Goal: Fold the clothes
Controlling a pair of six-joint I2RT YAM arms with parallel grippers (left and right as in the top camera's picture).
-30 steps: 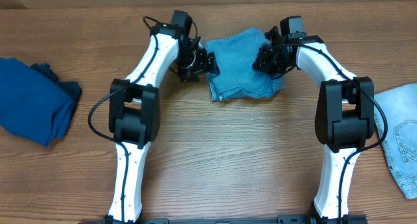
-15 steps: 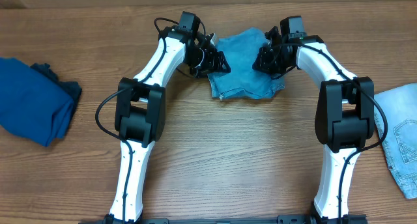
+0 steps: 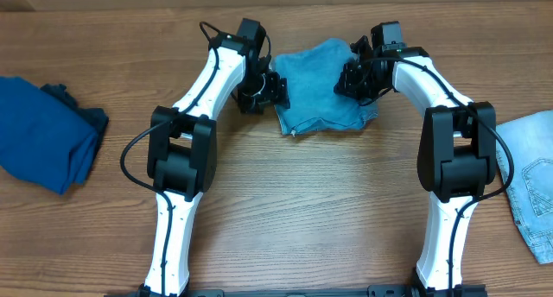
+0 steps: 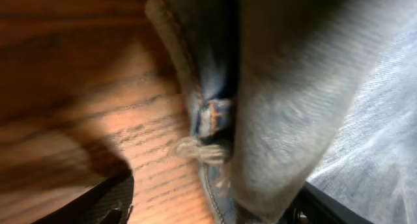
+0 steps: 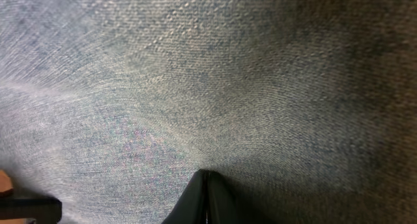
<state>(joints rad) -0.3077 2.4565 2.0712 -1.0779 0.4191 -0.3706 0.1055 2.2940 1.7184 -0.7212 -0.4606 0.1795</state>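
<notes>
Folded light-blue jeans lie far-centre on the wooden desk. The left tool, jaws apart, straddles their frayed left edge. The right tool, closed, presses their right side.

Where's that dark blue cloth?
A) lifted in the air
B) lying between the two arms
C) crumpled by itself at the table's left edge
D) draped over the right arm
C: the dark blue garment lies crumpled alone at the left edge of the table, while the folded jeans fill the middle.
</notes>
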